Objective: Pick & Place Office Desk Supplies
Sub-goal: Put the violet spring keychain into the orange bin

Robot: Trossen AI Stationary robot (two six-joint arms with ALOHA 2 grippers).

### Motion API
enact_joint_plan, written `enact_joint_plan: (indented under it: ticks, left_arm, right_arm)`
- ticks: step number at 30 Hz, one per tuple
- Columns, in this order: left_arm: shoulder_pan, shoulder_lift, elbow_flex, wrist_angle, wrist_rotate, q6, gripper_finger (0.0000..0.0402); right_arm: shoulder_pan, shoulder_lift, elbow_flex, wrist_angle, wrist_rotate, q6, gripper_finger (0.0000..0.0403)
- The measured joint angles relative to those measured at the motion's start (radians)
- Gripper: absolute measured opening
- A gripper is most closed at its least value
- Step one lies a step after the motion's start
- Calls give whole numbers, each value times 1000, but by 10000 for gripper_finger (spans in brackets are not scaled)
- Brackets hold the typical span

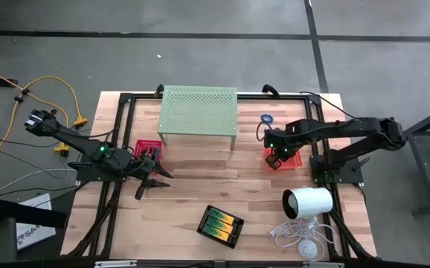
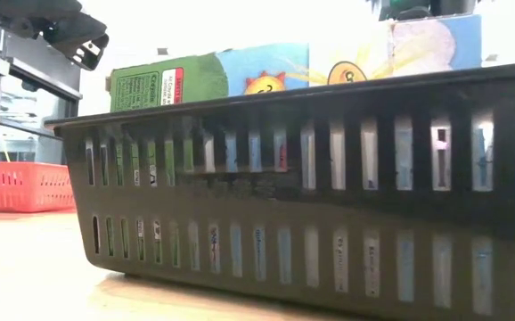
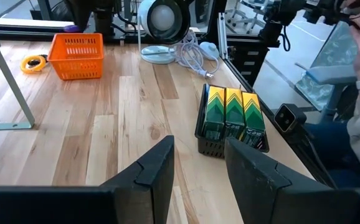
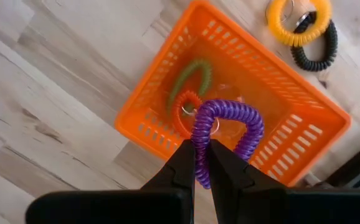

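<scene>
Landmark: pale green perforated stand (image 1: 199, 112) at the table's back centre.

Nearest the front edge, forward of the stand: black tray (image 1: 220, 225) holding yellow-and-green boxes (image 3: 233, 112), lying at an angle. White cylinder (image 1: 309, 202) with its white cable (image 1: 293, 234) sits front-right of the stand, beside that tray.

Left arm: comes in from the table's left side and reaches toward the middle, left gripper (image 1: 153, 181) high over the wood, front-left of the stand, just forward of the pink-red tray (image 1: 147, 148). Fingers (image 3: 158, 168) partly open, nothing between them, pointing across the boards toward the black tray.

Right arm: extended from its base at the right edge, folded at the elbow, wrist pointing straight down. Right gripper (image 4: 202, 168) hangs directly over the orange tray (image 4: 167, 93), which stands just right of the stand's right leg. Fingers pinched narrow on a purple coil ring (image 4: 227, 118), its loop hanging free above the tray. Inside the tray: a green coil (image 4: 189, 78) and an orange-red coil (image 4: 183, 109).

Beyond the tray, on bare wood: a yellow coil ring (image 4: 295, 25) and a black coil ring (image 4: 320, 53), overlapping. A blue ring (image 1: 265, 118) lies beside the stand's right rear corner.
</scene>
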Motion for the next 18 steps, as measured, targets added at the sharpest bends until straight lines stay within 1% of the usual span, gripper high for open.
enact_joint_plan:
  ticks: [3,8,11,15,18]
  left_arm:
    - [0,0,0,0,0,0,136]
    - [0,0,0,0,0,0,136]
    - [0,0,0,0,-1,0,136]
    - [0,0,0,0,-4,0,136]
    - [0,0,0,0,-4,0,136]
  right_arm:
    - [13,2,0,-1,1,15,18]
    - [1,7,-15,3,2,15,18]
    - [-19,8,-64,29,-5,34,18]
    - [-31,9,-148,121,-55,49,18]
    - [-30,9,-189,166,-70,60,18]
